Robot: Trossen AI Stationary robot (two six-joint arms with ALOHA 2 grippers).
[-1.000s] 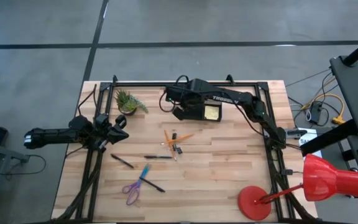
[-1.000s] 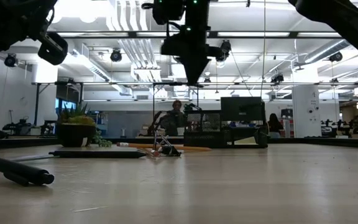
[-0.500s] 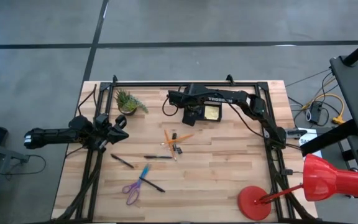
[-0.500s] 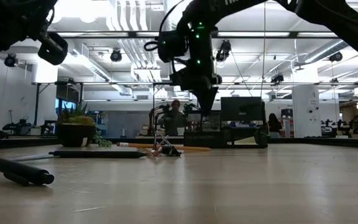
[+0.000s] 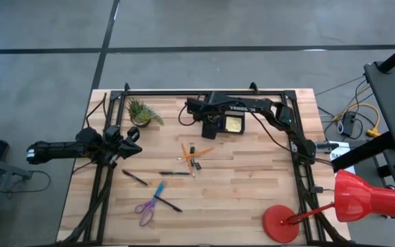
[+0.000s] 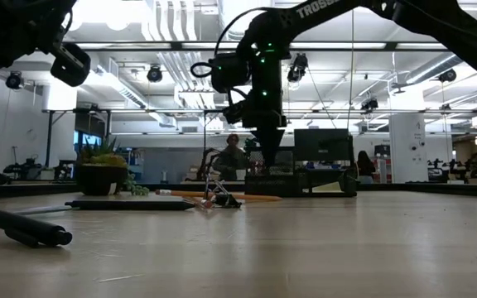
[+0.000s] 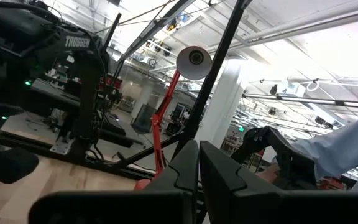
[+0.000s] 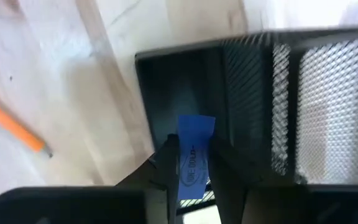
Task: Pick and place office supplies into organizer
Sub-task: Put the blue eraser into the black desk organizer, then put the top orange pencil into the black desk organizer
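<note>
My right gripper hangs over the left end of the black mesh organizer, which stands near the table's far edge and holds a yellow sticky-note pad. In the right wrist view the right gripper holds a small blue printed block above a dark compartment. Orange pencils, black pens and purple scissors lie flat on the table. My left gripper waits, shut, at the left edge. My right gripper pinches the small blue block between its two fingers, coming from above and pointing down into the organizer's left compartment. One end of the block sticks out past the fingertips. Whether that end touches the compartment floor cannot be told.
A small green potted plant stands left of the organizer. A red desk lamp stands at the near right corner. A black frame runs along the far edge and both sides. An orange pencil lies just beside the organizer.
My right gripper has moved a little toward the table's right and come down over the organizer's left compartment, still holding the blue block. The supplies on the table have stayed where they were.
</note>
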